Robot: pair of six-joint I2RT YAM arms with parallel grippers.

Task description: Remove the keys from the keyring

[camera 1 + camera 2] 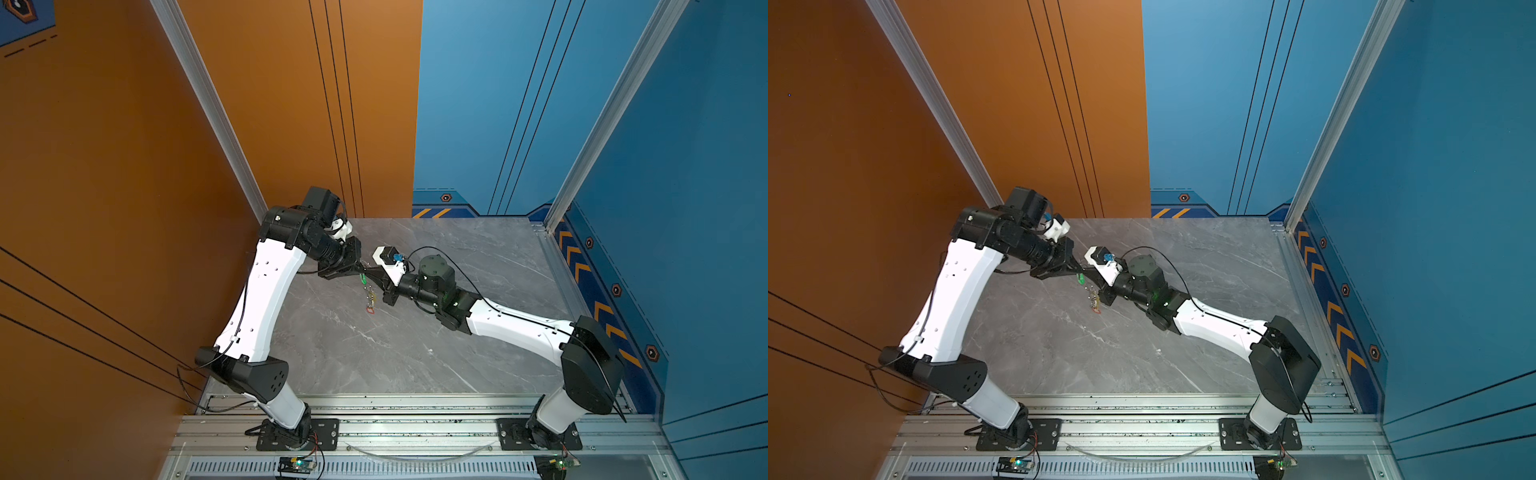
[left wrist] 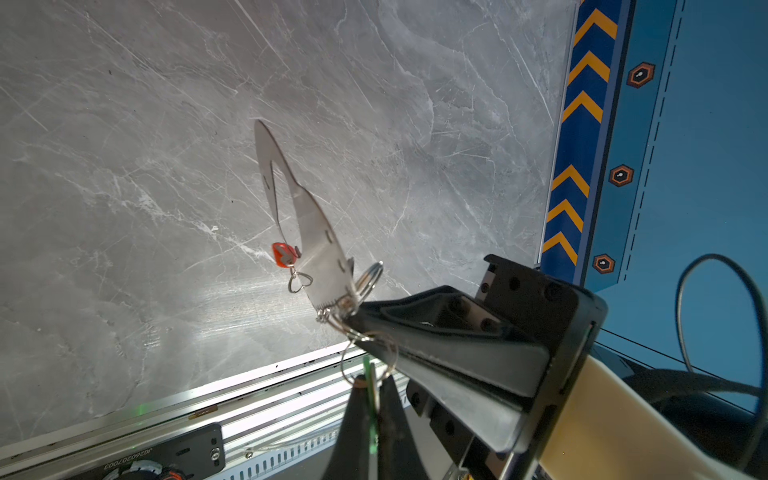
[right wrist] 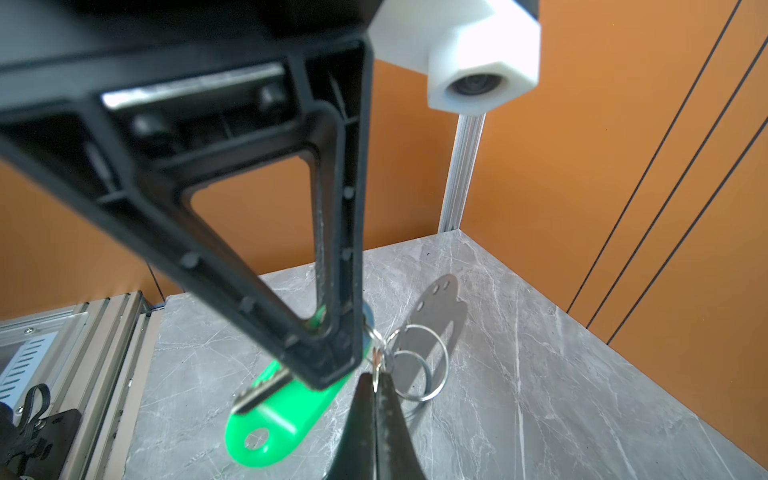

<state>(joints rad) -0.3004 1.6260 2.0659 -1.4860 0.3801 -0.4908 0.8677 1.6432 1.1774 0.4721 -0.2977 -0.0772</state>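
Freeing green key (image 3: 286, 411). My left fingers (image 2: 353, 428) clamped on it; right fingers (image 3: 361, 424) clamped on ring (image 3: 376, 360) by keyring (image 2: 318, 253); red key (image 1: 370, 309) dangles 6 o'clock of grip. Next, likely: steady pull apart.

Top views look down; wrist views closely share keyring (image 2: 311, 224).

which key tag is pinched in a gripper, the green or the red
The green tag, clamped in the shut left gripper; the red tag dangles free beside the keyring.

Lab cell, printed panels (image 1: 498, 104), aluminium rails (image 1: 415, 428)
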